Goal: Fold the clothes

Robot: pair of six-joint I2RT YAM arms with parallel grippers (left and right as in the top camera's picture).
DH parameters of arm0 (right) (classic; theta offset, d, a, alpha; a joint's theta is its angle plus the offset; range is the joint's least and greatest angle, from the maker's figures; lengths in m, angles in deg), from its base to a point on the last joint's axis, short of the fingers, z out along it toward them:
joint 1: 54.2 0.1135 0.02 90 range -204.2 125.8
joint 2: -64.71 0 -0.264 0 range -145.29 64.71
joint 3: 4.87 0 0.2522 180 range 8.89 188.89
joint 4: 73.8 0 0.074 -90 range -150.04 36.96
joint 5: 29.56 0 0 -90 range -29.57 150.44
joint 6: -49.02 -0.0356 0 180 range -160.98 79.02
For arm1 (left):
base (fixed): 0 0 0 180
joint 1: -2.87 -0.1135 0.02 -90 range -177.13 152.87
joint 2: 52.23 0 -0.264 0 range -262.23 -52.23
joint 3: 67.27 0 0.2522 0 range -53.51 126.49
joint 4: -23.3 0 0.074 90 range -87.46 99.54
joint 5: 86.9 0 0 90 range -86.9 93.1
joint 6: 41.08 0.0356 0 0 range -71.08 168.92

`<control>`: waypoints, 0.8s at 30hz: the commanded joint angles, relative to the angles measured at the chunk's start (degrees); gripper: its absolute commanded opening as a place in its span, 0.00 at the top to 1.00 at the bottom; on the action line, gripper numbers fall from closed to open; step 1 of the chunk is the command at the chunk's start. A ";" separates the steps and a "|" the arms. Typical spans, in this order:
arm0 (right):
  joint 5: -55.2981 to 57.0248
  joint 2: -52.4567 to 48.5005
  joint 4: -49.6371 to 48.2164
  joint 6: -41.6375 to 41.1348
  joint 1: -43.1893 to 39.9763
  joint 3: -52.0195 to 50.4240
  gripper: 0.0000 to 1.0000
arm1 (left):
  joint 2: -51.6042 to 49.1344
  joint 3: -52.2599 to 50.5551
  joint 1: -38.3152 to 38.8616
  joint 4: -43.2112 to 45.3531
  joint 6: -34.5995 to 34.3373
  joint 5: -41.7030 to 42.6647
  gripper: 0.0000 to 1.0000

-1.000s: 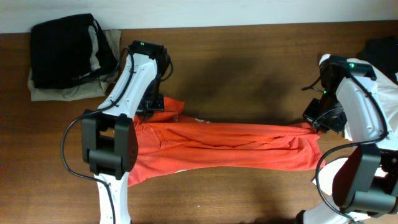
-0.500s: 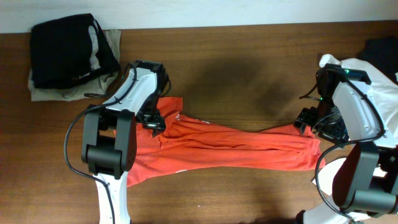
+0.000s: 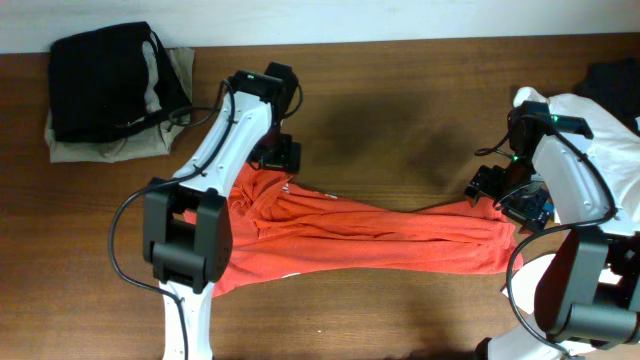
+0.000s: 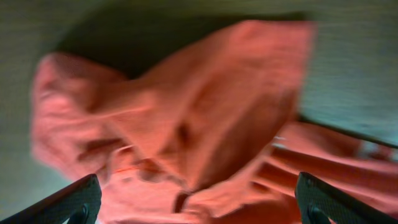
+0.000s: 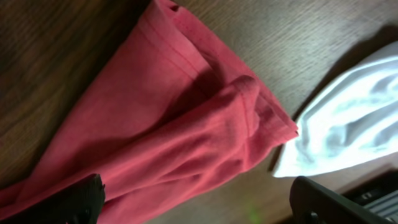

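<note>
While the orange-red T-shirt (image 3: 380, 235) is lying across the middle of the wooden bench (image 3: 400, 120) as a long, rumpled band, broader at its left end and narrowing toward its right end, the two arms are reaching over those ends. In the overhead view the left claw (image 3: 275, 155) is hanging at the upper left corner of the shirt, just past the bunched fabric there; whether it is touching the cloth cannot be told from above. The left wrist view is blurring badly, yet it is showing the left claw's fingers (image 4: 68, 205) sitting far apart at the two bottom corners, with a heaped fold of the shirt below and nothing held between them. The right claw (image 3: 490, 188) is hovering at the shirt's right end, and the right wrist view is showing its fingers (image 5: 68, 202) spread just as wide, gripping nothing, while the hemmed corner of the shirt is lying flat on the wood beneath. A white cloth (image 5: 348, 124) is lying just beside that corner. At the far left corner of the bench a black garment (image 3: 100, 80) is resting on top of a beige cloth (image 3: 110, 148), well apart from the shirt.
</note>
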 commanded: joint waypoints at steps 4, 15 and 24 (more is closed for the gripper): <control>-1.20 0.70 -1.88 -0.50 -0.11 -0.66 0.01 | 1.86 1.01 1.57 3.89 6.08 3.85 0.01; -1.18 0.70 -2.84 -0.48 -0.11 -0.66 0.01 | 1.55 -1.60 1.57 8.02 11.04 3.80 0.01; -1.14 0.70 -3.63 0.02 -0.11 -0.66 0.01 | 1.38 -5.79 1.40 13.25 10.99 3.32 0.02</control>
